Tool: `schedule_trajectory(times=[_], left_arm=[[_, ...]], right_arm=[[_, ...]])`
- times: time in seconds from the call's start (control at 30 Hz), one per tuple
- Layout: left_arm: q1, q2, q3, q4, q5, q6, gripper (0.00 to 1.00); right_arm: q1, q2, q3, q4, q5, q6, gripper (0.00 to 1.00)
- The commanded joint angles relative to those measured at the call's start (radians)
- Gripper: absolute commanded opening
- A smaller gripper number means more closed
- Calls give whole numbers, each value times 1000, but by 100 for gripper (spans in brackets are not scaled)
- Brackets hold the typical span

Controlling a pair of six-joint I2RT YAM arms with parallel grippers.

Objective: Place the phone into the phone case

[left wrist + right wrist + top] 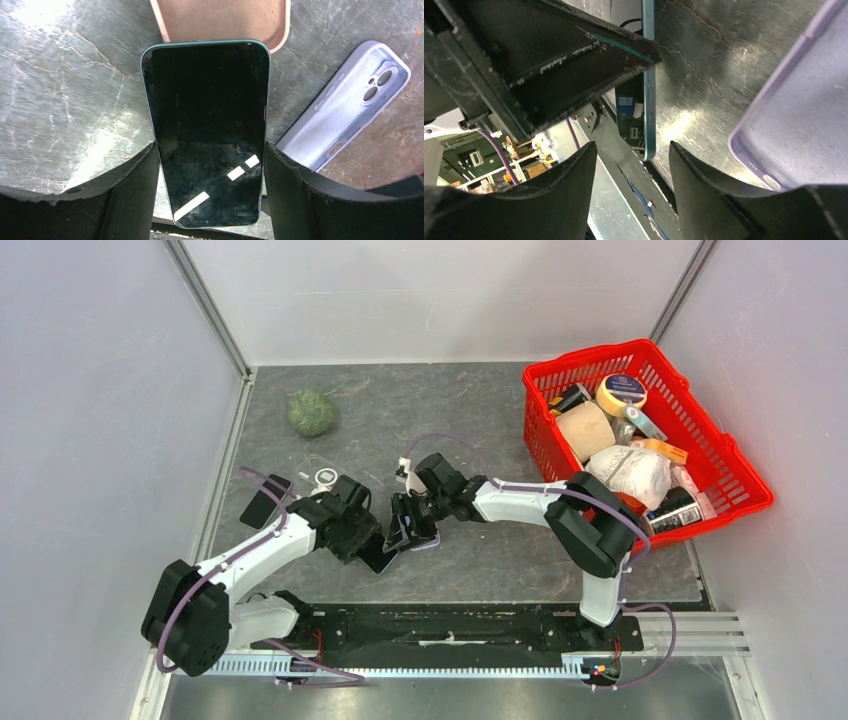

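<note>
"Teal rim, dark screen: where's the phone (207, 135)?"

"Centre of the left wrist view, clamped by its long edges in the left gripper (211, 150), one finger tight against each side. Its far end reaches the rim of a pink case (220, 20) at the top of the frame."

"And the right gripper (631, 150)?"

"Fingers spread, holding nothing (the phone's edge shows in the gap, clear of both). A lavender case (345, 107) lies on the grey table (65, 90), right of the phone."
</note>
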Motion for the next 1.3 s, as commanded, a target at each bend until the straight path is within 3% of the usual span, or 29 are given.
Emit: schedule_trajectory(times=[0.0,0.3,0.43,0.57,0.67,0.83,0.93,1.1,1.27], left_arm=[[-12,-14,43,81,35,45,31],[-28,-39,28,127,72,59,30],[-31,-45,26,149,90,81,30],[-36,-55,17,192,110,120,34],[-40,-67,18,214,110,170,51],[-39,-67,86,193,75,321,75],[-39,-69,165,158,10,416,84],[-19,-19,280,182,-62,561,82],[4,119,422,249,-36,722,71]], right_arm=[[17,35,58,65,-38,39,61],[24,77,66,102,-42,69,49],[24,83,66,104,-40,70,39],[24,83,70,95,-38,66,19],[23,74,69,77,-16,59,0],[18,29,53,48,26,52,0],[2,-12,27,42,50,56,0],[-44,-129,-39,15,91,61,0],[-90,-293,-102,-127,207,46,0]])
